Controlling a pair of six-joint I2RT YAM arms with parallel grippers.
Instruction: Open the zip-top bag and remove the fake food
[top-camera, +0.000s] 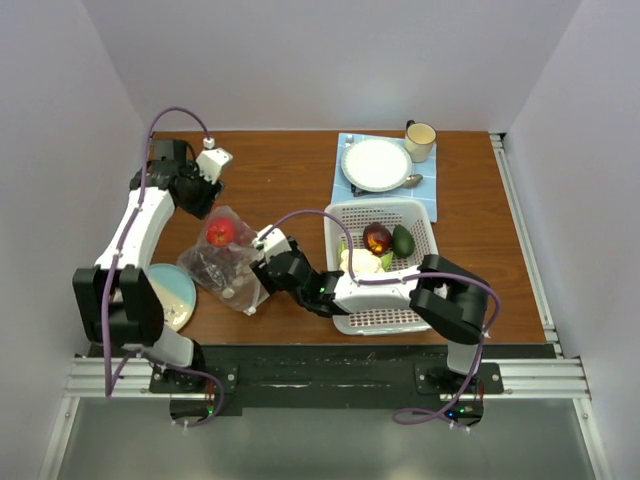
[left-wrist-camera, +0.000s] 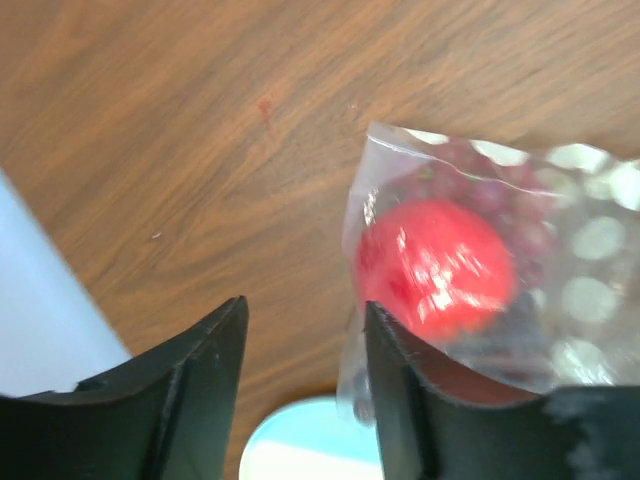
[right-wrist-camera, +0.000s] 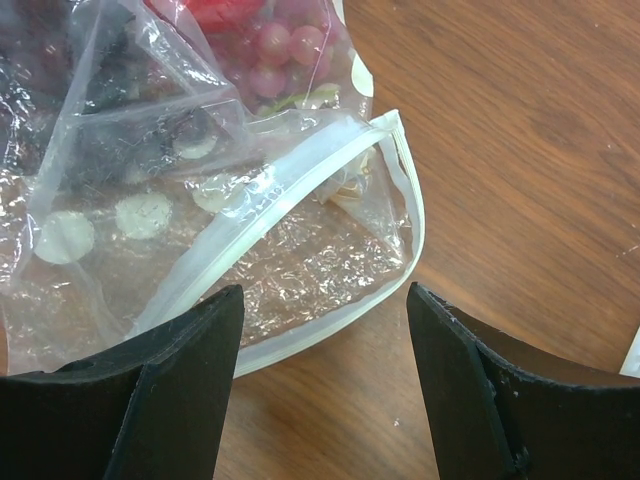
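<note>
Lying between right gripper (right-wrist-camera: 325, 295) tips: zip-top bag (right-wrist-camera: 150, 220) | beside left gripper (left-wrist-camera: 305, 305)

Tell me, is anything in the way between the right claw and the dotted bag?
Nothing visible. The right gripper hangs open just over the zip-top bag, at its zip edge, with nothing between them. The red fruit inside, though, sits behind the bag's clear plastic.

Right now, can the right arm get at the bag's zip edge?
Probably yes. The right gripper is open, aimed at the bag, and the zip edge lies just ahead between its fingers. Nothing sits in between; the left gripper is off by the red fruit.
</note>
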